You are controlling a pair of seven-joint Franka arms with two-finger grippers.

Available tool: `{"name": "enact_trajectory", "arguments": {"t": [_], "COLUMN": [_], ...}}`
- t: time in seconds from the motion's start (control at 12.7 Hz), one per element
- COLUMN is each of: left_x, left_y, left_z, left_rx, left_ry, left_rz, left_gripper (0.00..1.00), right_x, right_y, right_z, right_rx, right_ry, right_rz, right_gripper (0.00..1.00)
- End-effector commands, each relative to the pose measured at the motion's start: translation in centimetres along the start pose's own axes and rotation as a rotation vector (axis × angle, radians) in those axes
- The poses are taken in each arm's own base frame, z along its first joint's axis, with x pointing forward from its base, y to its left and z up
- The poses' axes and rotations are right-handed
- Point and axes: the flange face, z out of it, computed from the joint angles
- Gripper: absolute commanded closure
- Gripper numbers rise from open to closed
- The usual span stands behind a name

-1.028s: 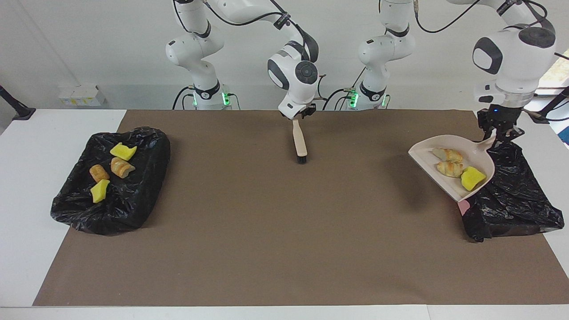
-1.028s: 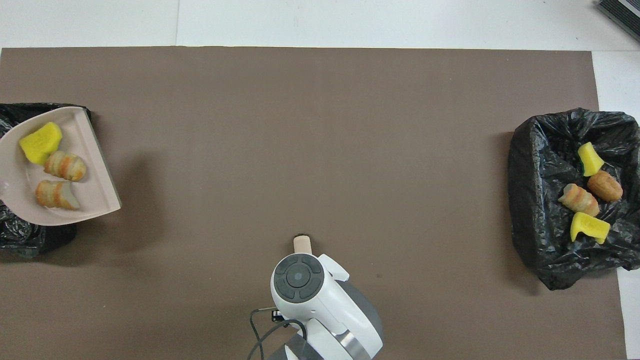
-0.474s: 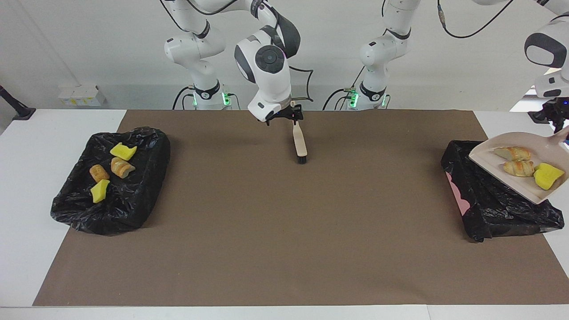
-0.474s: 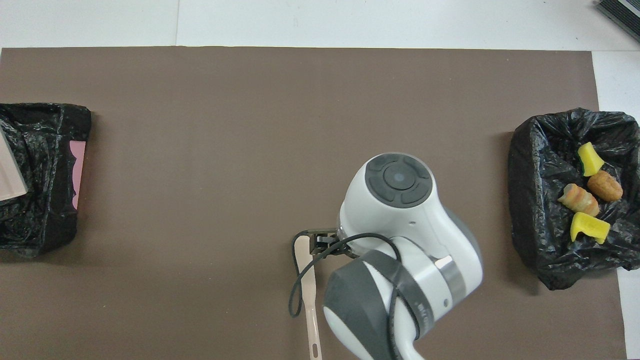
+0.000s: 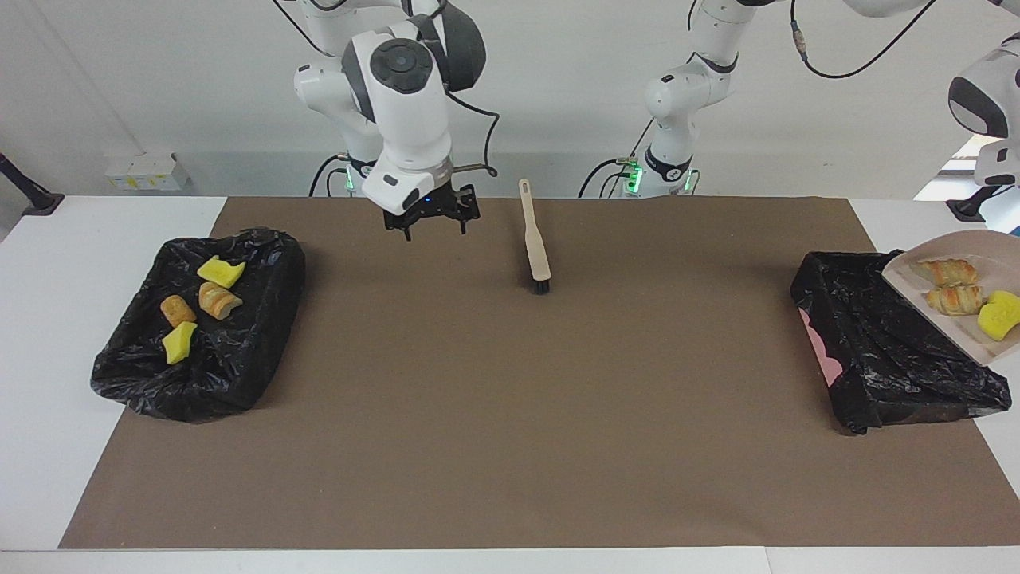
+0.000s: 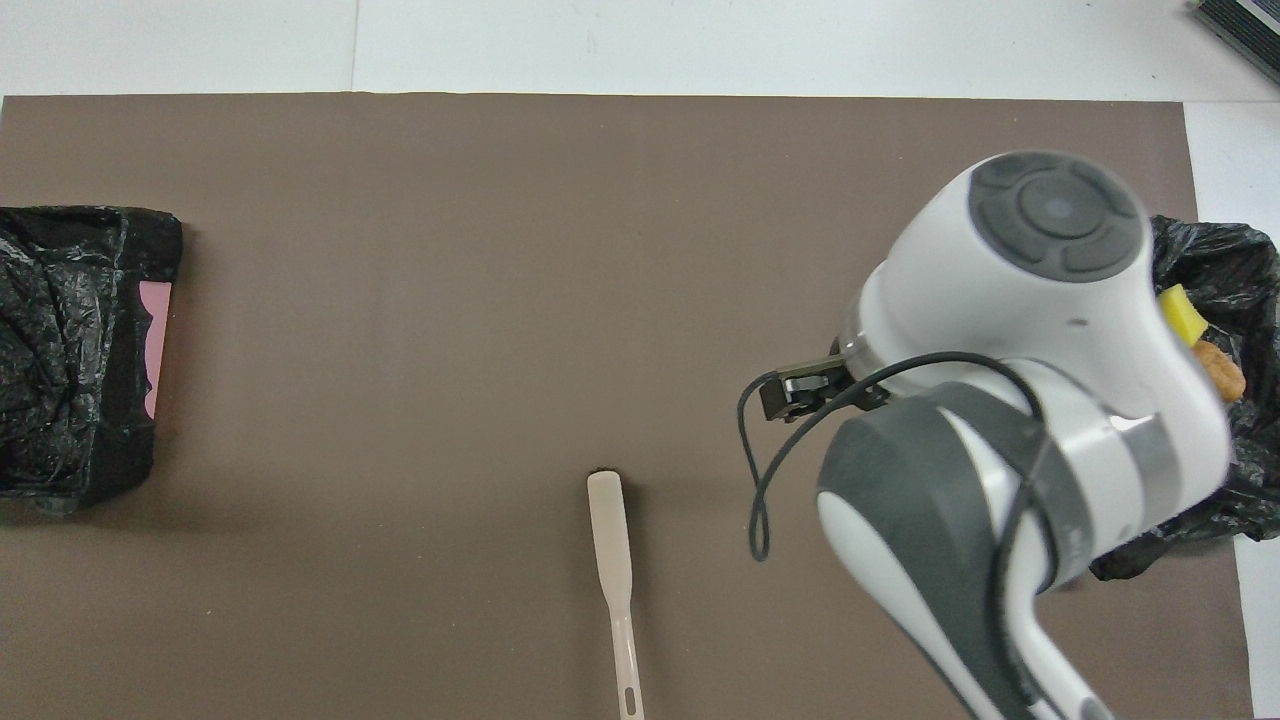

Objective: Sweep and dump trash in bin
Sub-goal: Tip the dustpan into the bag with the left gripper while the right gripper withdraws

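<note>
Black bag holding four trash lumps, right hand wide.

Bright, even room light on my table, soft shadows only.

Light falls from above and spreads evenly, so the brown mat looks flat and matte with no hot spots. A faint shadow sits on the mat under my right gripper, and a thin dark patch shows beside the brush. The black bin bags catch small glints on their creases. A window patch at the edge by my left arm is blown out white. In the overhead view my right arm looms large and slightly blurred at its edge.
</note>
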Motion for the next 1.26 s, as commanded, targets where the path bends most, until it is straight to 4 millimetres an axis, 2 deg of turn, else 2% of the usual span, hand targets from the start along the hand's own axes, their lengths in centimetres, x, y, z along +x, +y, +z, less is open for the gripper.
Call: {"name": "enact_trajectory", "arguments": {"t": [0.0,0.24,0.47,0.63,0.79,0.95,1.11,1.19], "left_x": [-0.9,-1.2,-1.5,-0.5,-0.1,1.0,3.8,5.4], "left_y": [0.3,0.2,-0.1,-0.2,-0.1,-0.2,0.2,0.9], "left_z": [-0.7,-1.0,-2.2,-4.5,-5.7,-7.1,-8.4,-8.7], "left_rx": [0.003,0.010,-0.015,-0.037,-0.049,-0.039,-0.072,-0.101], "left_ry": [-0.082,-0.169,-0.267,-0.280,-0.286,-0.281,-0.239,-0.174], "left_rz": [0.046,0.102,0.158,0.160,0.162,0.172,0.110,0.048], "left_gripper": [1.00,1.00,1.00,1.00,1.00,1.00,1.00,1.00], "right_x": [0.0,0.3,0.2,0.0,-0.7,-1.8,-3.3,-3.7], "right_y": [5.3,11.2,15.6,19.2,22.2,23.9,23.5,23.2], "right_z": [-3.5,-3.8,-3.8,-4.3,-5.3,-6.5,-7.6,-6.9], "right_rx": [-0.010,-0.050,-0.043,-0.042,-0.045,-0.034,-0.031,-0.029], "right_ry": [0.021,0.032,0.041,0.075,0.097,0.121,0.140,0.134], "right_rz": [-0.027,0.008,0.087,0.148,0.201,0.224,0.229,0.228], "right_gripper": [0.00,0.00,0.00,0.00,0.00,0.00,0.00,0.00]}}
